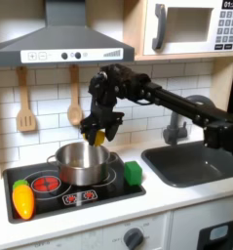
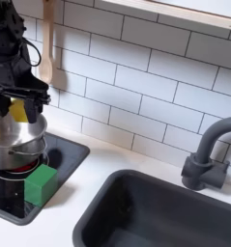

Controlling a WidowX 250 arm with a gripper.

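My gripper [image 1: 97,130] hangs above a silver pot [image 1: 82,166] on the toy stove [image 1: 79,196], shut on a small yellow object [image 1: 97,139] that sits a little above the pot's rim. In the second exterior view the gripper [image 2: 19,104] holds the yellow object [image 2: 18,114] between its black fingers over the pot [image 2: 14,148] at the second exterior view's left. A green block [image 1: 134,173] lies on the stove just right of the pot in the first exterior view.
An orange-yellow toy vegetable [image 1: 23,200] lies at the stove's front left. A wooden spoon [image 1: 74,105] and spatula [image 1: 25,109] hang on the tiled wall. The dark sink [image 1: 191,161] and grey faucet [image 2: 206,154] lie to the right. A range hood [image 1: 61,44] overhangs the stove.
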